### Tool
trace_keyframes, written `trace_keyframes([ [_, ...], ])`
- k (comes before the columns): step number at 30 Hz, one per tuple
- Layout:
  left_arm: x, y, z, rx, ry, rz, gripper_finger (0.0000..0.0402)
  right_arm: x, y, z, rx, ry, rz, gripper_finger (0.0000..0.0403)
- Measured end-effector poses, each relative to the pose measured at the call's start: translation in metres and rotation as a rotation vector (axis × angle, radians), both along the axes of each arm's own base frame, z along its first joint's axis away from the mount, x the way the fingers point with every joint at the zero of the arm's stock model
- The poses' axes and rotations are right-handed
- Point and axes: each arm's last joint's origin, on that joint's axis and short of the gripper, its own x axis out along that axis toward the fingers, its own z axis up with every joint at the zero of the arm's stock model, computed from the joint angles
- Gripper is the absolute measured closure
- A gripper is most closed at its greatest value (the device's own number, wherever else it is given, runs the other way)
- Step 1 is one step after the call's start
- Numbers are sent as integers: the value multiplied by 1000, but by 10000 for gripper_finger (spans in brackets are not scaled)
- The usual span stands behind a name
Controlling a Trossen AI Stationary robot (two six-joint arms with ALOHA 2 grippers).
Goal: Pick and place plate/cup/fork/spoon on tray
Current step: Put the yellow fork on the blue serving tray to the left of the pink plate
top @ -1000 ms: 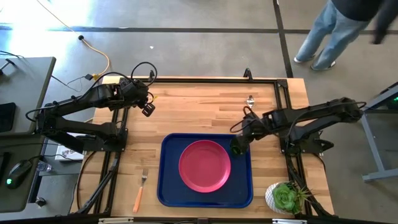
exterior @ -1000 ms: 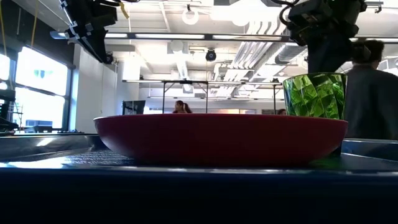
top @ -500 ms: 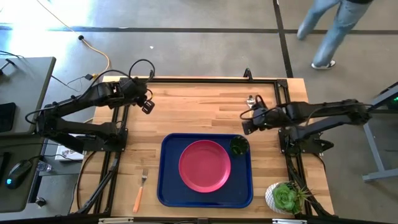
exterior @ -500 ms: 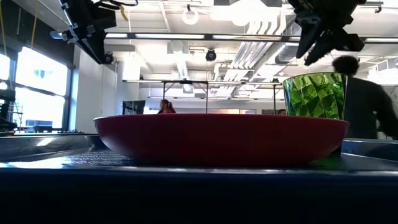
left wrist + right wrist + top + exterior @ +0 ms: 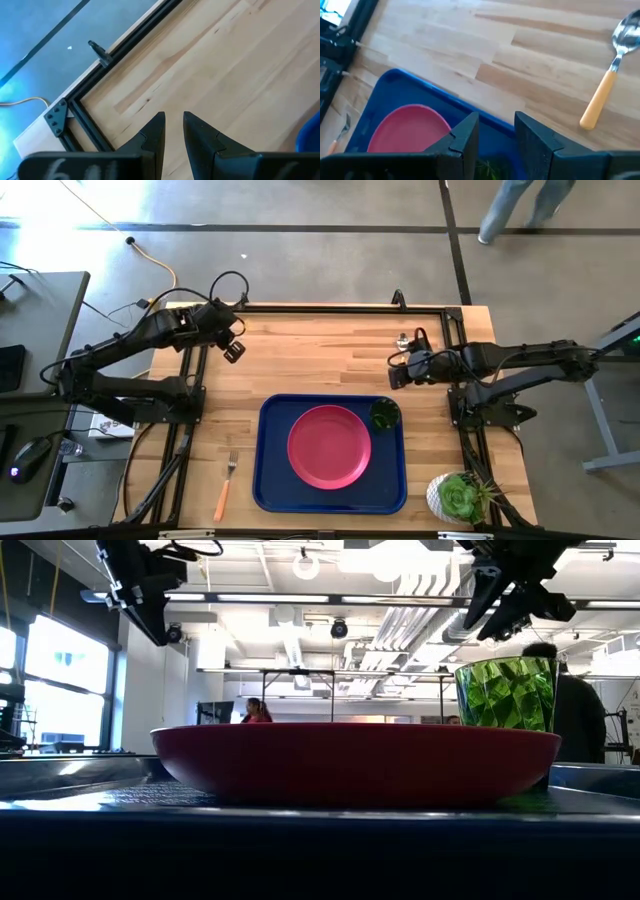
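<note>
High view, looking straight down on a wooden table (image 5: 320, 350): a dark blue tray (image 5: 270, 480) lies at the near middle; the pink-red plate (image 5: 329, 446) rests flat inside it, and the green cup (image 5: 384, 415) stands upright in the tray's far right corner, just beside the plate. Two of the four items look placed; the fork (image 5: 226, 485) lies on the table off the tray's left side, and the spoon (image 5: 603, 92) lies on bare wood past the tray's far right corner.

The right gripper (image 5: 396, 372) hovers above the table beyond the cup, holding nothing, its fingers apart with a plain gap — the right wrist view shows the spoon near it. The left gripper (image 5: 233, 351) hangs over the far left of the table, well apart from the fork, fingers parted only a little and empty.

The step in hand appears to be fetching the fork; the next move likely calls for the left gripper to swing over the orange handle, drop low and close across it — a thin, flat thing that may slip.
</note>
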Motion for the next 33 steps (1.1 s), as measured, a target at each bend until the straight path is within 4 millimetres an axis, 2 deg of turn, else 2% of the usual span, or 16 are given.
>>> trace_keyframes([
  [7, -6, 8, 0, 3, -3, 72, 341, 0, -1, 1, -27, -9, -21, 286],
  [13, -8, 8, 0, -111, -122, 148, 341, 0, -1, 1, -26, -8, -22, 286],
  [18, -13, 1, 4, -270, -234, 229, 341, 0, -1, 1, -27, -6, -19, 286],
  [25, -26, -13, 6, -425, -177, 297, 341, 0, 0, 0, -31, 7, 19, 286],
  [33, -35, -39, 15, -585, -301, 238, 341, 0, 0, 0, -26, 15, 43, 286],
])
